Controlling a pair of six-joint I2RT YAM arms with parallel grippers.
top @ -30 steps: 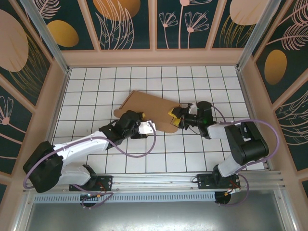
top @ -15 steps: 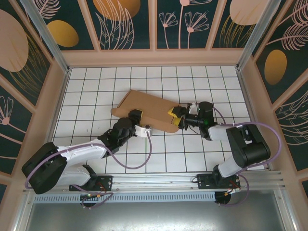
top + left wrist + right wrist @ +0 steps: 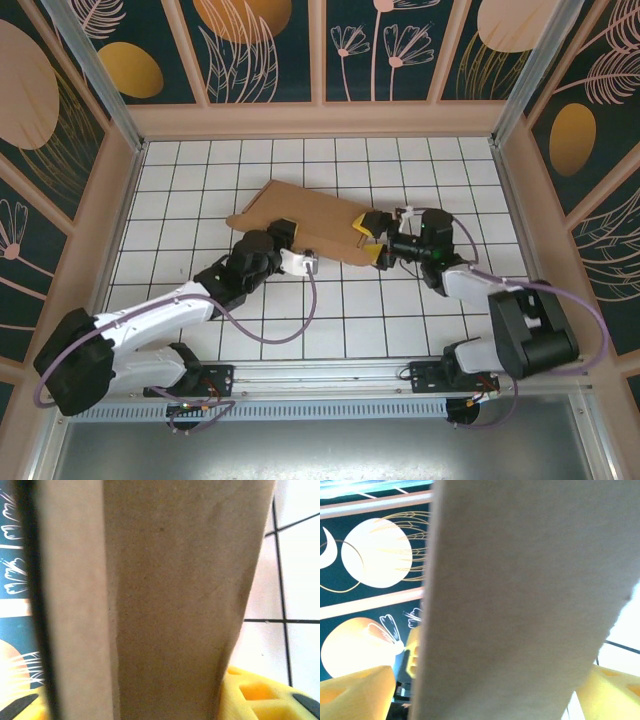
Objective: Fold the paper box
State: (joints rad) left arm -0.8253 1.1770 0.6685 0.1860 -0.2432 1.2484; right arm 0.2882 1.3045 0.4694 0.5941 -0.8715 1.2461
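Nearest the viewer, two arms reach out from the table's near edge. The left claw (image 3: 284,238) sits at the near long edge of the paper box (image 3: 310,218). Its wrist view has brown cardboard running between its yellow fingers (image 3: 260,695), one finger touching the sheet. Whether it is clamped I cannot tell.

The right claw (image 3: 372,243) is at the box's right end, its yellow fingers (image 3: 355,692) spread wide with the cardboard between them. It looks released, straddling rather than pinching.

The box spans the gap between the two claws as one flat brown slab, angled across the white tiled table (image 3: 200,180), with a flap end jutting out beyond the left claw. No upright walls are visible, so I judge most of the folding is left to do.

Beyond the claws stands a dark wall (image 3: 270,50) painted with flowers.
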